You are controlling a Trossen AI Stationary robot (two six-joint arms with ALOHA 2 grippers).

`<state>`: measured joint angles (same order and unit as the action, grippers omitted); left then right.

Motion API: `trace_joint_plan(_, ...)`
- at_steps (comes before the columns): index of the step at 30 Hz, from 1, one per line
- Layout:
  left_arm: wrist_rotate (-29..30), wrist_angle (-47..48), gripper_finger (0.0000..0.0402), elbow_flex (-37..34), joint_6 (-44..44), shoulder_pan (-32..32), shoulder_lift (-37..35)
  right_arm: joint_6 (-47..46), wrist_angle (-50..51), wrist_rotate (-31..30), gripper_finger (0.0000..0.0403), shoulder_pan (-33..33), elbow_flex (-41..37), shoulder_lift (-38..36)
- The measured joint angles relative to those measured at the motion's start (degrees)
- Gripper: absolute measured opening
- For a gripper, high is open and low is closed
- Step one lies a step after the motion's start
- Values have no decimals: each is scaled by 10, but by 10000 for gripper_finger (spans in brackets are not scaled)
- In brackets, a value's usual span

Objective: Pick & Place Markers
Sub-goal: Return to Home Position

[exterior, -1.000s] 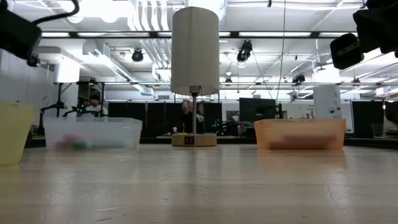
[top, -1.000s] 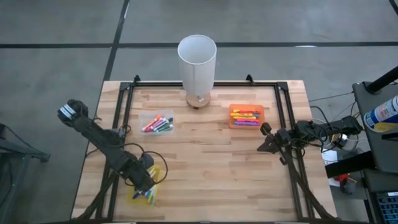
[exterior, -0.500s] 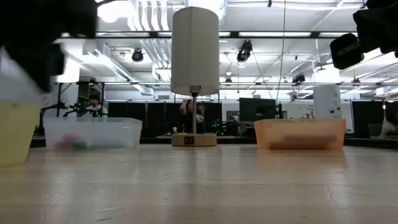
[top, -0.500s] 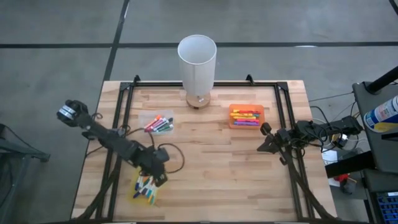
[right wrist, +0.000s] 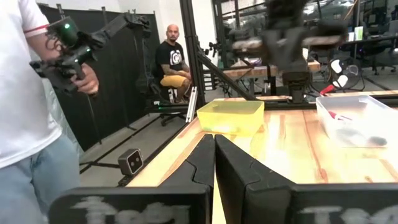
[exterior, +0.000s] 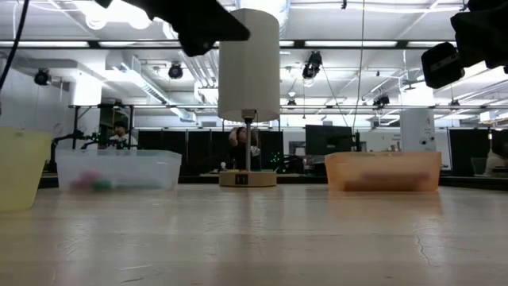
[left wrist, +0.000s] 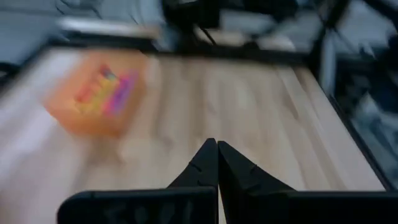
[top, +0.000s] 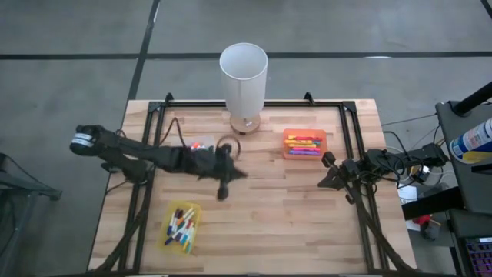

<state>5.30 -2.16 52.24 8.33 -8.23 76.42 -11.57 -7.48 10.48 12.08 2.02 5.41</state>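
Looking down from overhead, the left hand (left wrist: 217,149) hangs over the middle of the bench (top: 292,223), fingers pressed together, nothing in them; the right hand (right wrist: 214,143) sits at the frame's right edge, fingers together too; markers (top: 181,225) lie in the yellow tray (top: 194,209) lower left, more in the orange tray (top: 286,154) upper right and the clear tray (top: 192,144), half under the left arm.
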Motion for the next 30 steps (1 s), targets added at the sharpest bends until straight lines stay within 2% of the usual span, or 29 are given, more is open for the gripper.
trace_joint_plan(4, -32, -70, 0, -18, 14, 56, 0, 0, 0, 0, 9, 0, 0, 0)
trace_joint_plan(9, -64, -97, 0, -57, 20, 93, -8, 0, 0, 0, 9, 0, 0, 0)
trace_joint_plan(14, -92, -197, 0, -140, 23, 111, -53, 0, 0, 0, 9, 0, 0, 0)
trace_joint_plan(17, -92, -229, 0, -202, 23, 117, -103, 0, 0, 0, 9, 0, 0, 0)
trace_joint_plan(24, -98, -224, 0, -309, 23, 118, -265, 0, 0, 0, 9, 0, 0, 0)
trace_joint_plan(30, -104, -117, 0, -354, 30, 118, -393, 0, 0, 0, 9, 0, 0, 0)
